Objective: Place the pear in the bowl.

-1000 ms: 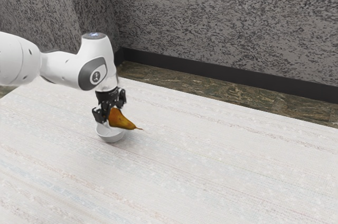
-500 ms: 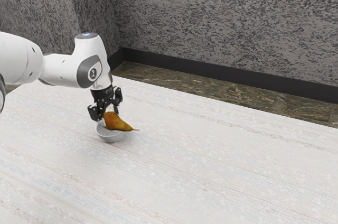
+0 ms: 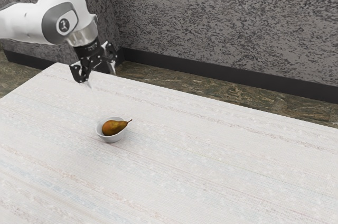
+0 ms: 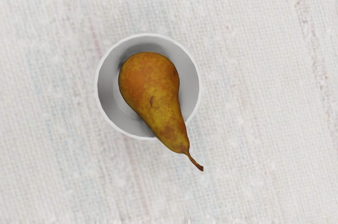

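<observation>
One pear (image 3: 113, 128) lies in the bowl (image 3: 111, 139), well below my tool (image 3: 101, 78), which I see spread wide.

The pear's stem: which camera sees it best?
The wrist view, because it looks down closely on the stem, sticking out past the bowl. The exterior view shows it too, tiny and thin.

Clock centred on bowl (image 3: 112, 139), 12 = exterior view's top. Low pass over table (image 3: 211, 160): room from 3 through 6 to 9. Pear (image 3: 112, 128) fills much of the bowl, stem (image 3: 129, 121) juts past rim at 2, snag point. Arm (image 3: 62, 2) and gripper (image 3: 100, 80) up around 11, open gap down to bowl. Wall (image 3: 222, 18) bounds 12 to 2.
</observation>
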You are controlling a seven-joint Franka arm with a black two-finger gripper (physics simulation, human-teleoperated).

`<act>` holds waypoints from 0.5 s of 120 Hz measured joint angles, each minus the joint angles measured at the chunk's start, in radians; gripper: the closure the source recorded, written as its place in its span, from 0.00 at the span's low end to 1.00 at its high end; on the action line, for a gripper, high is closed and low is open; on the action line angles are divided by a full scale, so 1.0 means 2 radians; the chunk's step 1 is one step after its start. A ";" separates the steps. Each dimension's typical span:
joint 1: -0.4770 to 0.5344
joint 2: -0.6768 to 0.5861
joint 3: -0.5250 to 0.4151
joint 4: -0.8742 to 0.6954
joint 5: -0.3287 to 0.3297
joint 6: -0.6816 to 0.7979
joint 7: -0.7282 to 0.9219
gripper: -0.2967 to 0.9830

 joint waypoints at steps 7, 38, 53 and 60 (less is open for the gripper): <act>0.009 -0.023 -0.025 0.008 0.004 -0.033 0.005 0.24; -0.028 -0.062 -0.034 0.093 0.006 -0.180 0.138 0.23; -0.047 -0.063 -0.011 0.115 0.012 -0.227 0.220 0.23; -0.054 -0.060 -0.002 0.112 0.018 -0.233 0.257 0.23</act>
